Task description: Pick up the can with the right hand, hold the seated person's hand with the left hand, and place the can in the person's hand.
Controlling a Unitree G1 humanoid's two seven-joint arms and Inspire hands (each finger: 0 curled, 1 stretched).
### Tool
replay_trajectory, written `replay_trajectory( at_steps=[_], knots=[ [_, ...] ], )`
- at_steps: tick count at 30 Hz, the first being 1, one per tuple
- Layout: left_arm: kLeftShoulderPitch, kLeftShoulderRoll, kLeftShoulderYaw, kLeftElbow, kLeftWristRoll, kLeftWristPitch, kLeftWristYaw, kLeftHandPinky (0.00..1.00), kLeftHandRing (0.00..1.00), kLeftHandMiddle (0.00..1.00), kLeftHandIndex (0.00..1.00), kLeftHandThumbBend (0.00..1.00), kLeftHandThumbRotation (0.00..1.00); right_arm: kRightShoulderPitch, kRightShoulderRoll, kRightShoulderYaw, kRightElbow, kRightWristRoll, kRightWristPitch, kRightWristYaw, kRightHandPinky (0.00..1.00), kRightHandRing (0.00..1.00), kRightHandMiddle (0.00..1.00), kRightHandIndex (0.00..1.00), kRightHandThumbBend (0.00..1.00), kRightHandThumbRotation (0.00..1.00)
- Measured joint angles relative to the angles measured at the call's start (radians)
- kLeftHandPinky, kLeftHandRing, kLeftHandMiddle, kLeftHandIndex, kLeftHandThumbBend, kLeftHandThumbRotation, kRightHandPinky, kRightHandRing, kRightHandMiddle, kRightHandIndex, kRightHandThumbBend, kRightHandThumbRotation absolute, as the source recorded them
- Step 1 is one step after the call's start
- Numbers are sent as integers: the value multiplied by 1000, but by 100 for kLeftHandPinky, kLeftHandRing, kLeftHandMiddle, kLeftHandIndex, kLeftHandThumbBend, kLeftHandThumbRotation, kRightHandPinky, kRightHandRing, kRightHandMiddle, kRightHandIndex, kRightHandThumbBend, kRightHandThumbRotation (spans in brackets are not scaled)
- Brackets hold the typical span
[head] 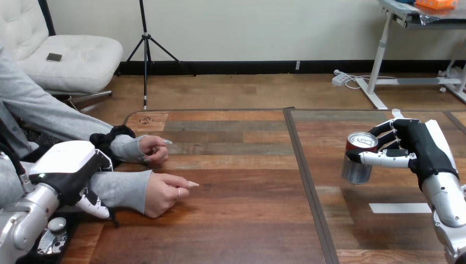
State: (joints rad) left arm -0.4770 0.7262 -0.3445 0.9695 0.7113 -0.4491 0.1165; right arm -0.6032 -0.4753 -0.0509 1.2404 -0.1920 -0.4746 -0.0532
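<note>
The left hand (70,165) sits against the person's nearer sleeve (118,190); whether it grips it cannot be told. The left arm (22,225) is cut by the bottom edge. The can (356,168) has its right side hidden behind the right hand (420,148). The person's 2 arms (38,110) run off the left edge.

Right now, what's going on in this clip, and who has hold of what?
The robot's right hand has its fingers curled round the can over the right part of the table; I cannot tell whether the can is off the wood. The left hand is over the forearm of the person seated at the left. The person's nearer hand and farther hand lie on the table, loosely curled, holding nothing. The can is not yet handed over.
</note>
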Motion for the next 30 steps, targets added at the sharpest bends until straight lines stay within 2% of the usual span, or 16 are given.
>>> replay_trajectory(
  at_steps=[12,30],
  knots=[
    [0,-1,0,0,-5,-2,0,29,35,41,42,91,0,0,0,0,0,0,0,0,34,38,42,45,79,0],
    [0,-3,0,0,-39,-11,-17,27,33,40,39,88,0,0,0,0,0,0,0,0,32,37,42,45,79,0]
  ],
)
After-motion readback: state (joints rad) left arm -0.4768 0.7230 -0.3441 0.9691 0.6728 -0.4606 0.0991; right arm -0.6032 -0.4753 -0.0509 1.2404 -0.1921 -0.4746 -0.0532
